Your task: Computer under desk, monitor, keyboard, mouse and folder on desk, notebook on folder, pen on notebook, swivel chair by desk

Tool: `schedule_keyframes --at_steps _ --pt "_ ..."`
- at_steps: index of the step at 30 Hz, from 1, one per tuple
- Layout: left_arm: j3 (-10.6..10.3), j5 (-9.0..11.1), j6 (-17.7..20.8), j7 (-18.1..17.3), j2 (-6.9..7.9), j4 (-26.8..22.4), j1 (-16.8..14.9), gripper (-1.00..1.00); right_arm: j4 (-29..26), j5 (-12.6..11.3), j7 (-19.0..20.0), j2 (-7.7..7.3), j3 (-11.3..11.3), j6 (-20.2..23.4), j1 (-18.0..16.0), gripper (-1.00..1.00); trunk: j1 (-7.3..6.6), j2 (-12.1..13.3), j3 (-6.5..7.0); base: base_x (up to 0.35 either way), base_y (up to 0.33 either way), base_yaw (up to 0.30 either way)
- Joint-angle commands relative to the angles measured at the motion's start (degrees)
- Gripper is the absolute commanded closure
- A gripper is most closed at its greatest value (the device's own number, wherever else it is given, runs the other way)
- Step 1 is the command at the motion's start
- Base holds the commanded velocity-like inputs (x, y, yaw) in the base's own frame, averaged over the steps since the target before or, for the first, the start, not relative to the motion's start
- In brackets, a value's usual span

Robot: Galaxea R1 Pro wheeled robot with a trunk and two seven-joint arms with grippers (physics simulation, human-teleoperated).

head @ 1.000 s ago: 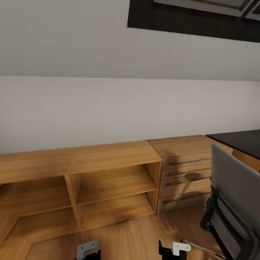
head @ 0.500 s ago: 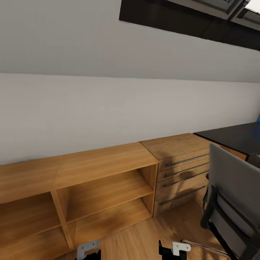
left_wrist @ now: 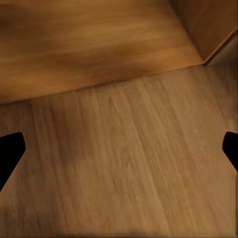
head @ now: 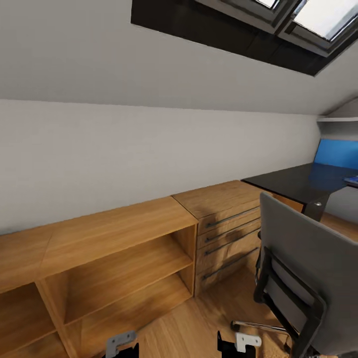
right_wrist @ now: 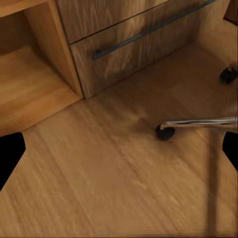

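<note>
At my right, the swivel chair (head: 303, 273) stands on the floor near the black desk (head: 298, 181). I judge I am on the way to the desk; next I must face the chair's seat to find the folder. Both grippers hang wide open over the floor, holding nothing. I can read no writing.

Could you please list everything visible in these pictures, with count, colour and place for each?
swivel chair: one, grey back, black frame, chrome base on casters; right foreground.
desk: one, glossy black top with blue back panel; far right, beyond the chair.
drawer chest: one, light wood, dark bar handles; between shelf unit and desk.
open shelf unit: one, light wood; along the wall, left.
skylight windows: two panes, dark frame; in the sloped ceiling.
floor: wood planks.
left gripper: black fingertips apart, above the floor.
right gripper: black fingertips apart, near a chair caster.
</note>
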Motion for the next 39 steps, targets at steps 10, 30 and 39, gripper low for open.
schedule_keyframes --at_steps 10,30,39 --pt "-0.06 0.22 0.19 0.4 0.06 -0.04 -0.06 -1.0 0.06 -0.3 -2.46 0.95 0.02 -0.08 -0.05 -1.0 -0.01 -0.03 -0.52 0.0 0.0 -0.252" --pt "-0.06 0.23 0.19 0.4 0.06 -0.03 -0.06 -1.0 0.06 -0.32 -3.24 0.99 -0.79 -0.08 -0.05 -1.0 -0.01 -0.03 -2.26 0.0 0.0 -0.111" --pt "-0.06 0.23 0.19 0.4 0.06 -0.03 -0.06 -1.0 0.06 -0.3 -3.25 0.98 -1.56 -0.08 -0.05 -1.0 -0.01 -0.03 -3.07 0.0 0.0 -0.096"
